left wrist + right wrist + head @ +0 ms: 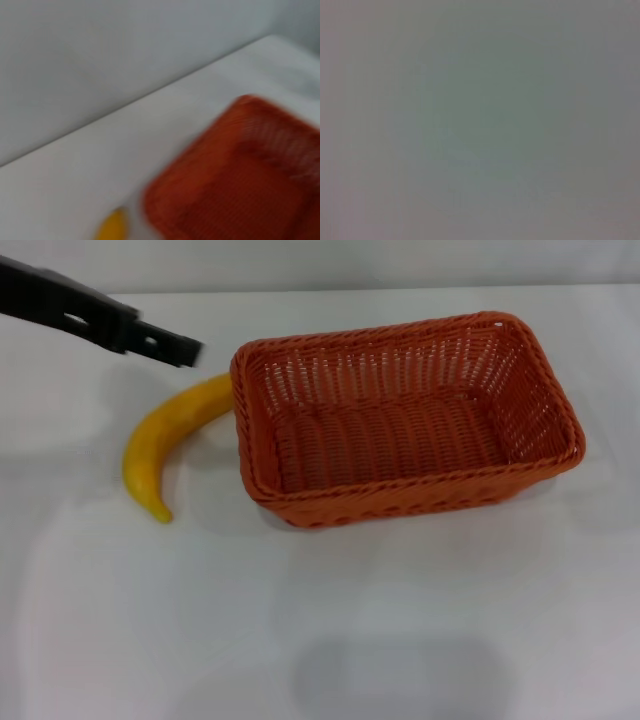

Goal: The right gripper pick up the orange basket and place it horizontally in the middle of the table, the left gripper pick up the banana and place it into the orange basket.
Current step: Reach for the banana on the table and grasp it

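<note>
The orange basket point(400, 498) lies lengthwise on the white table point(350, 630), a little right of centre in the head view, with nothing inside. The yellow banana point(160, 445) rests on the table at the basket's left, its upper end against the basket's far-left corner. My left gripper point(176, 347) hangs above the table at the far left, just behind the banana's upper end, with nothing in it. The left wrist view shows the basket point(240, 175) and one end of the banana point(114, 227). The right gripper is out of view; its wrist view shows only flat grey.
A pale wall runs behind the table's far edge point(125, 107). Bare white tabletop stretches in front of the basket and the banana.
</note>
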